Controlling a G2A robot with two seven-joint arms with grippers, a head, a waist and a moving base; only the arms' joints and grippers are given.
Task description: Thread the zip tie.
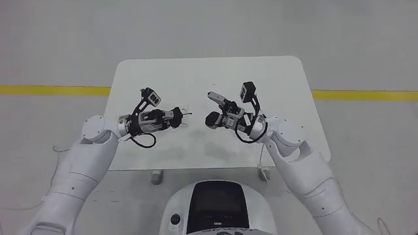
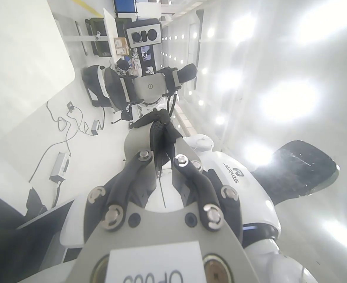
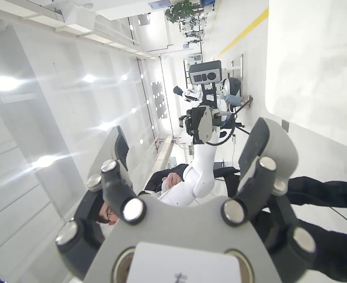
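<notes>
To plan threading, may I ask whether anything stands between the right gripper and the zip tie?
Nothing visible does: the left gripper's shut jaws hold the zip tie, and the right gripper, jaws open, faces it across a gap above the table.

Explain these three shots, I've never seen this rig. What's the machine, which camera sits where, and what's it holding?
It is a two-armed robot at a white table. The top view looks down from a camera mounted above the arms. The other two pictures come from a camera on each wrist, looking out along that arm's own gripper. Both arms hover over the table, with the grippers facing each other and a gap between them. The left gripper is shut on a thin black strip, apparently the zip tie, so the tie is up in the gripper, not on the table. The right gripper is open and holds nothing.
</notes>
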